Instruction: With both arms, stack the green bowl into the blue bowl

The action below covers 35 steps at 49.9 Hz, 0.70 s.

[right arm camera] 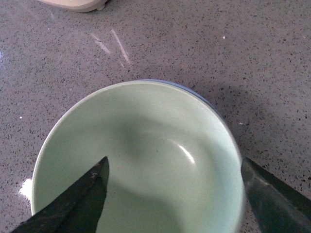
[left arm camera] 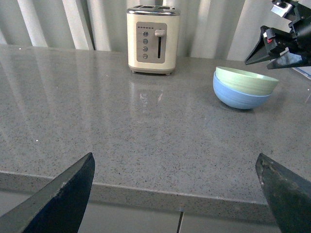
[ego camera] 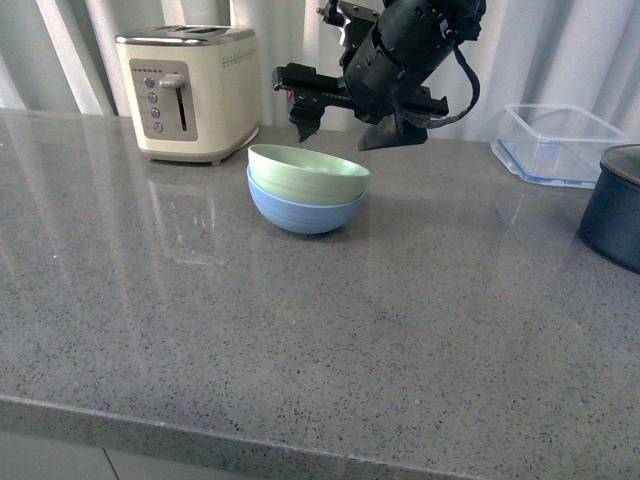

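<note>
My right gripper (ego camera: 346,132), jaws apart and empty, hangs directly above the green bowl (ego camera: 308,172), which sits slightly askew inside the blue bowl (ego camera: 300,212). My left gripper (left arm camera: 174,160), likewise spread, is well apart.

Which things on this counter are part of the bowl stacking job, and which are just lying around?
Job: green bowl, nested in blue bowl; right gripper, open above them; left gripper, open.
Lying about: toaster, clear container, dark pot.
</note>
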### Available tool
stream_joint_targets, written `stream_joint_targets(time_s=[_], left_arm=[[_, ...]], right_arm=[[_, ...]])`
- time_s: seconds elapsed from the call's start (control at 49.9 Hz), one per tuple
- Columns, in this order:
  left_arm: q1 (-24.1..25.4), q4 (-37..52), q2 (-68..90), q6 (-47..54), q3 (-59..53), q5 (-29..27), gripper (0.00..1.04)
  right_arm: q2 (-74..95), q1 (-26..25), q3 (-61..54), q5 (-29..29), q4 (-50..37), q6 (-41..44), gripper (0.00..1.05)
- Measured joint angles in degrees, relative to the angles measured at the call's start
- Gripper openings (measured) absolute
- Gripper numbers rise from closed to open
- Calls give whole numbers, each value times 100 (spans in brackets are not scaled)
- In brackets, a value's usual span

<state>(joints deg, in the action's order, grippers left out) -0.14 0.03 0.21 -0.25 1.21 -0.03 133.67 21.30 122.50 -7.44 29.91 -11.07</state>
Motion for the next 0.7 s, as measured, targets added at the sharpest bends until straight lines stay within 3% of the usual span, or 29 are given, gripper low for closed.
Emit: stream_joint_targets(time_s=[0.1,0.3,0.501,0.701], left_arm=[[0,0,0,0,0,0,98],[0,0,0,0,0,0,98],[0,0,0,0,0,0,98],[0,0,0,0,0,0,98]], right_arm=[[-463,-92,-621,-7,-254,-42,97],[-1746,-428,-2096,-70,-802,-28,95],[-3818,-1211,-4599,-212,-1248,146,95],[-5661,-2004,-6548,-382,-1106,151,95]])
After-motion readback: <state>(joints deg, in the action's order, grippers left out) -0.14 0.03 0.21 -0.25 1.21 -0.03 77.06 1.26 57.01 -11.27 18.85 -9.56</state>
